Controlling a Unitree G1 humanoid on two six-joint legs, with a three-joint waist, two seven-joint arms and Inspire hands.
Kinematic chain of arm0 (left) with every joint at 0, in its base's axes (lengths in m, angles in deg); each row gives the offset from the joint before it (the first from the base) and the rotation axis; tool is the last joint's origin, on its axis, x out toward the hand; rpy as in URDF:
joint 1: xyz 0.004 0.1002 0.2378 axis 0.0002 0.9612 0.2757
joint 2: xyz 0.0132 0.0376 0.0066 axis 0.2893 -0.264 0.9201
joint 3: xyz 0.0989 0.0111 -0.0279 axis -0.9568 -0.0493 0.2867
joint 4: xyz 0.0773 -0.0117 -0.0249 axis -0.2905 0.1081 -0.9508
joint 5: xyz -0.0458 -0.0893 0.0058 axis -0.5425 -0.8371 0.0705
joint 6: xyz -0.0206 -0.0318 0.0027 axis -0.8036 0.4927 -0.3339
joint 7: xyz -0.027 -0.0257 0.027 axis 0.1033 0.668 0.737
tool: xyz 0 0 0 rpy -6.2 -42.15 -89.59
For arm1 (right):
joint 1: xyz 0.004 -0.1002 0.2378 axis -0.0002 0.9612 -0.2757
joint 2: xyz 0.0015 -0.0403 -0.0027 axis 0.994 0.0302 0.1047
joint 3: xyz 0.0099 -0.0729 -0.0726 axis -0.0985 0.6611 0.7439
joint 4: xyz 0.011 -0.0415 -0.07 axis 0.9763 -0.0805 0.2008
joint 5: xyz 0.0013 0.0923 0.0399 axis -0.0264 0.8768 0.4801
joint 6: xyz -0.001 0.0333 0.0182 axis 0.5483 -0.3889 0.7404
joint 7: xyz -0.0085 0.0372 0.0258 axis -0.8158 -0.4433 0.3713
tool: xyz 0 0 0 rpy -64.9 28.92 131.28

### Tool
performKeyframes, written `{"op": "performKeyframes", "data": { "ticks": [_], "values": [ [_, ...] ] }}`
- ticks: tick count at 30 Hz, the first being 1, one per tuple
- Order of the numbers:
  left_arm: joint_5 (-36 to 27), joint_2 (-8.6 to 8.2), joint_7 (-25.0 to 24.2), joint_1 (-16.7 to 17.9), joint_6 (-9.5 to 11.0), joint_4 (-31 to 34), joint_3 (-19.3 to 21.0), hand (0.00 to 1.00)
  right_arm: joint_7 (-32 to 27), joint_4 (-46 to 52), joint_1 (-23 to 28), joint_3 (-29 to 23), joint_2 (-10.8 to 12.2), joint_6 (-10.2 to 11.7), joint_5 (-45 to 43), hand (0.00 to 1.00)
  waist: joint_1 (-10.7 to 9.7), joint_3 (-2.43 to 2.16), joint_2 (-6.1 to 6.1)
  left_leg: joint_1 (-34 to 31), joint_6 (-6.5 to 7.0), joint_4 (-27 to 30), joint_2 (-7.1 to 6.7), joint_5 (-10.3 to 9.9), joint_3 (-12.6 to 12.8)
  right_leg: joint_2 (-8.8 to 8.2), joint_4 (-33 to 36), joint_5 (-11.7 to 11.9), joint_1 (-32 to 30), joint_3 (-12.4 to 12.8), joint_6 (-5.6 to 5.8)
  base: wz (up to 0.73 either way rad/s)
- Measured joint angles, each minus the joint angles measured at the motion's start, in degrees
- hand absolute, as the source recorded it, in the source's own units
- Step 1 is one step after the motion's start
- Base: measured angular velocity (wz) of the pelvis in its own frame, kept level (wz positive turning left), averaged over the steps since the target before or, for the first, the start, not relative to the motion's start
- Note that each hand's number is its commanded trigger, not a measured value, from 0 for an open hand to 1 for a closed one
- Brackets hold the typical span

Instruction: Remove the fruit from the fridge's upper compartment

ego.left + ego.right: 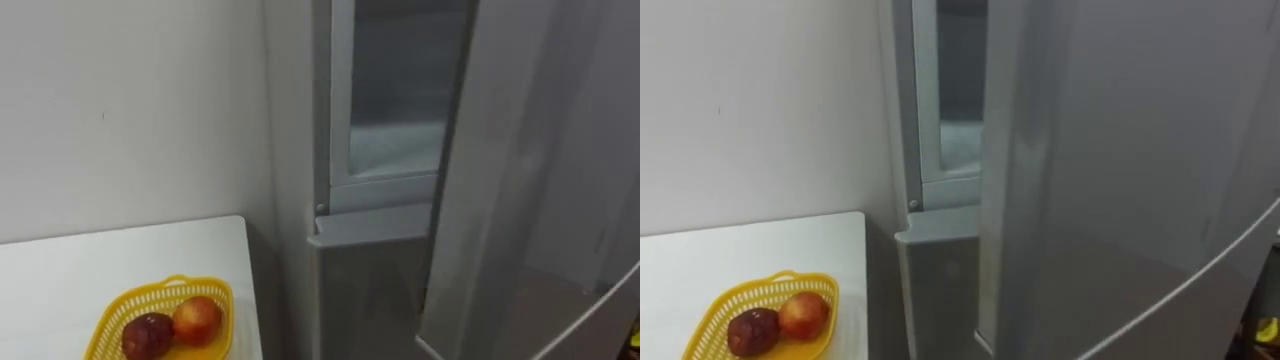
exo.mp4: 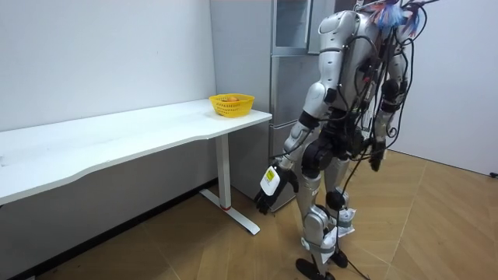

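Fruit lay in the yellow basket (image 1: pixel 118 308) on the white bench (image 1: pixel 90 265), near the bench's corner and just beside the fridge (image 1: pixel 370 280). There were two pieces, a dark red one (image 1: pixel 148 335) and a red-orange one (image 1: pixel 197 320), touching each other. I judged the basket sat there so that anything coming out of the fridge had only a short way to go.

The upper door (image 1: pixel 520 180) stood swung out towards me, and it hid much of the upper compartment (image 1: pixel 395 100). Through the gap I saw a pale, frosted interior, and I could not make out any item in it.

I stood facing the fridge with both arms hanging at my sides, clear of the door. My left robot hand (image 2: pixel 272 190) hung low by my thigh, fingers loose and released, grasping nothing that I could see. My right robot hand (image 2: pixel 376 161) hung on the far side of my body, and its fingers stood open.

With the door open and my hands down, the scene fitted two stages. Either the item waited somewhere in the hidden part of the compartment, or the fruit in the basket was what the fridge had held.
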Motion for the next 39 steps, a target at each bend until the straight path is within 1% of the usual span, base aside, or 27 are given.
{"op": "performKeyframes", "data": {
  "ticks": [1, 4, 5, 6, 7, 8, 9, 10, 11, 12, 13, 14, 16, 17, 19, 20, 21, 24, 26, 27, 29, 31, 32, 34, 35, 37, 39],
  "values": [
    [0.04, -0.11, -0.03, 0.31, 0.01, 0.01, 0.20, 0.00, -0.29, -0.32, 0.29, -0.86, 0.25, -0.01, 1.07, 0.00, -0.02, 0.00, -0.01, 0.00, 0.00, 0.00, 0.00, 0.00, 0.00, -0.02, 0.00, 0.00, -0.01, -0.08, 0.00, 0.00],
    [-0.72, -0.26, -0.49, 0.75, 0.11, 0.03, 2.94, 0.00, -1.10, -2.27, 0.28, -7.13, 0.68, -0.76, 7.57, 0.00, -0.79, 0.13, -0.31, 0.39, 0.00, -0.07, -0.04, 0.00, 0.20, -0.13, 0.82, -0.36, -0.20, -0.02, -0.06, -0.02],
    [-0.64, -0.25, -0.46, 1.44, 0.19, 0.06, 4.88, 0.00, -2.10, -2.10, -0.42, -11.18, 0.68, -1.30, 9.60, 0.00, -1.10, 0.06, -0.60, 0.62, 0.00, -0.06, -0.12, -0.03, 0.16, -0.20, 1.01, -0.79, -0.05, 0.01, 0.01, 0.00],
    [-0.64, -0.25, -0.44, 2.08, 0.23, 0.06, 6.88, 0.00, -3.88, -1.90, -1.83, -16.06, 0.67, -1.30, 11.57, 0.00, -2.22, 0.08, -0.94, 0.62, 0.00, -0.03, -0.21, -0.06, -0.11, -0.29, 1.23, -0.99, -0.04, -0.13, 0.01, 0.04],
    [-0.58, -0.26, -0.45, 2.03, 0.18, 0.27, 7.87, 0.00, -4.88, -1.12, -2.41, -18.44, 0.64, -1.45, 12.71, 0.00, -2.68, -0.09, -1.51, 0.62, 0.00, -0.02, -0.25, -0.05, -0.19, -0.35, 1.37, -1.08, -0.06, -0.24, 0.05, 0.10],
    [-0.48, -0.22, -0.45, 2.42, 0.27, 0.65, 9.63, 0.00, -7.75, 3.14, -3.03, -22.71, 0.55, -2.10, 15.37, 0.00, -3.45, -0.08, -2.03, 0.71, -0.01, -0.04, -0.33, -0.03, -0.13, -0.58, 2.05, -1.35, -0.21, -0.57, 0.00, -0.04],
    [-0.17, -0.24, -0.44, 3.09, 0.26, 0.83, 11.36, 0.00, -10.63, 8.41, -3.54, -25.45, -0.13, -2.45, 16.94, 0.00, -3.43, -0.03, -2.30, 0.84, 0.01, -0.05, -0.37, -0.04, 0.06, -0.61, 2.52, -1.40, -0.41, -0.40, -0.02, -0.08],
    [-0.05, -0.19, -0.40, 3.27, 0.19, 1.27, 11.78, 0.00, -11.88, 10.60, -4.08, -26.21, -0.78, -2.34, 17.72, 0.00, -3.44, 0.01, -2.46, 0.83, 0.02, -0.04, -0.41, -0.04, 0.07, -0.62, 2.69, -1.42, -0.53, -0.33, -0.01, -0.09],
    [0.42, -0.12, -0.36, 3.62, 0.15, 2.75, 12.39, 0.00, -14.22, 14.53, -5.42, -27.33, -2.19, -2.07, 18.53, 0.00, -3.57, 0.22, -2.72, 0.52, 0.03, -0.05, -0.48, -0.04, -0.02, -0.61, 2.71, -1.53, -0.86, -0.17, 0.13, 0.04],
    [0.42, 0.12, -0.23, 3.52, 0.24, 3.24, 12.40, 0.00, -16.00, 16.42, -7.65, -27.87, -3.75, -1.12, 18.63, 0.00, -3.57, 0.28, -3.29, -0.11, 0.10, 0.12, -0.48, 0.03, -0.10, -0.59, 2.57, -1.46, -1.31, -0.14, 0.19, 0.08],
    [0.39, 0.17, -0.21, 3.46, 0.25, 3.37, 12.39, 0.00, -16.64, 16.79, -8.62, -28.18, -4.43, -0.59, 18.61, 0.00, -3.68, 0.34, -3.55, -0.35, 0.11, 0.24, -0.45, 0.04, -0.17, -0.55, 2.38, -1.30, -1.41, -0.16, 0.17, 0.07],
    [0.39, 0.16, -0.20, 3.50, 0.22, 3.58, 12.19, 0.00, -18.34, 18.54, -10.90, -28.96, -5.34, -0.22, 18.58, 0.00, -3.37, 0.31, -3.97, -0.76, 0.11, 0.32, -0.37, 0.04, -0.25, -0.43, 1.75, -0.95, -1.46, -0.21, 0.14, 0.03],
    [0.39, 0.16, -0.21, 3.55, 0.16, 3.70, 11.93, 0.00, -20.62, 20.68, -12.38, -28.90, -5.84, 0.87, 18.63, 0.00, -3.00, 0.26, -4.35, -1.71, 0.11, 0.49, -0.36, 0.04, -0.50, -0.42, 1.62, -0.73, -2.16, -0.42, 0.11, 0.10],
    [0.38, 0.17, -0.23, 3.55, 0.09, 3.78, 11.69, 0.00, -20.86, 20.59, -13.11, -28.93, -5.93, 1.33, 18.82, 0.00, -3.00, 0.10, -4.14, -2.25, 0.11, 0.82, -0.36, 0.04, -0.91, -0.37, 0.86, -0.51, -2.15, -0.68, 0.19, 0.21],
    [0.41, 0.16, -0.23, 3.70, -0.04, 3.98, 11.10, 0.00, -21.55, 19.51, -13.12, -28.89, -5.65, 1.28, 19.13, 0.00, -2.69, 0.02, -4.08, -2.56, 0.11, 0.94, -0.38, 0.04, -1.58, -0.30, -0.20, -0.20, -2.07, -1.17, 0.16, 0.19],
    [0.38, 0.15, -0.19, 3.99, -0.38, 4.15, 11.12, 0.00, -21.73, 17.04, -13.19, -28.91, -5.33, 1.26, 19.17, 0.00, -2.69, -0.09, -3.94, -2.80, 0.11, 0.93, -0.37, 0.05, -1.76, -0.33, -0.19, -0.12, -1.94, -1.69, 0.11, 0.12],
    [0.38, 0.12, -0.08, 4.12, -0.53, 4.16, 11.12, 0.00, -21.86, 15.52, -13.20, -28.91, -5.09, 1.26, 19.19, 0.00, -2.68, -0.10, -3.90, -2.92, 0.10, 0.95, -0.37, 0.06, -1.75, -0.33, -0.21, -0.12, -1.92, -1.78, 0.11, 0.09],
    [0.42, -0.35, 0.09, 3.90, -1.58, 4.15, 10.93, 0.00, -20.83, 6.39, -12.64, -28.18, -3.46, 1.16, 20.90, 0.00, -2.49, -0.08, -3.56, -3.14, 0.09, 0.96, -0.32, 0.06, -2.02, -0.30, -0.35, -0.19, -1.44, -1.76, 0.05, 0.03],
    [0.37, -0.43, 0.08, 3.51, -1.58, 4.04, 10.92, 0.00, -19.39, -0.95, -11.17, -27.89, -0.84, 0.20, 21.07, 0.00, -3.13, 0.02, -3.57, -2.87, 0.07, 0.99, -0.39, 0.05, -3.08, -0.37, -0.57, -0.37, -0.58, -2.67, -0.01, 0.20],
    [0.38, -0.65, 0.07, 3.57, -1.53, 4.04, 10.96, 0.00, -18.79, -2.96, -9.79, -27.90, 0.44, -0.28, 21.49, 0.00, -3.06, 0.13, -3.39, -2.32, 0.05, 0.94, -0.45, 0.03, -3.08, -0.45, -0.51, -0.63, -0.15, -2.69, -0.06, 0.10],
    [0.42, -0.99, 0.04, 3.64, -1.57, 4.04, 10.96, 0.00, -17.63, -5.43, -7.94, -27.78, 1.35, -1.21, 22.13, 0.00, -3.12, 0.05, -2.71, -1.98, -0.03, 0.95, -0.64, -0.02, -3.06, -0.69, -0.27, -1.18, 0.05, -2.67, -0.07, 0.00],
    [0.44, -1.24, 0.05, 3.57, -1.48, 3.69, 11.06, 0.00, -16.78, -6.50, -6.40, -27.78, 1.81, -1.28, 22.60, 0.00, -3.11, -0.11, -2.10, -1.93, -0.03, 0.95, -0.71, -0.02, -3.08, -0.72, -0.14, -1.30, -0.05, -2.48, -0.02, 0.00],
    [0.59, -1.25, 0.08, 3.47, -1.44, 2.31, 11.17, 0.00, -16.59, -7.27, -5.61, -27.79, 1.83, -1.22, 22.27, 0.00, -3.13, -0.03, -1.55, -1.58, -0.03, 0.98, -0.73, -0.02, -3.08, -0.74, -0.11, -1.38, -0.20, -2.37, 0.02, -0.03],
    [0.91, -1.24, 0.09, 3.62, -1.70, 0.52, 11.26, 0.00, -16.37, -9.02, -5.30, -27.72, 1.91, -1.25, 20.71, 0.00, -3.10, -0.02, -1.33, -0.99, -0.08, 0.91, -0.73, -0.18, -3.09, -0.68, 0.59, -1.89, -0.12, -1.81, 0.01, -0.06],
    [0.87, -1.31, 0.03, 3.61, -2.22, -0.31, 11.26, 0.00, -16.17, -9.79, -5.25, -27.54, 2.13, -1.25, 20.16, 0.00, -3.04, -0.02, -1.33, -0.97, -0.05, 0.71, -0.70, -0.32, -3.15, -0.69, 0.98, -2.05, -0.24, -1.80, 0.02, 0.00],
    [0.75, -1.49, -0.08, 3.79, -2.49, -1.10, 11.27, 0.00, -15.58, -11.48, -5.28, -26.66, 2.20, -1.33, 20.09, 0.00, -2.77, -0.03, -1.32, -0.95, -0.04, 0.88, -0.67, -0.31, -3.16, -0.69, 1.00, -1.81, -0.16, -1.84, 0.01, 0.00],
    [0.49, -1.79, -0.09, 3.77, -2.80, -2.38, 11.24, 0.00, -14.13, -12.91, -6.02, -26.30, 2.30, -2.54, 20.05, 0.00, -2.68, -0.11, -1.20, -1.00, -0.01, 1.13, -0.66, -0.28, -3.15, -0.70, 0.98, -1.55, -0.04, -1.84, 0.06, 0.00]
  ]
}}
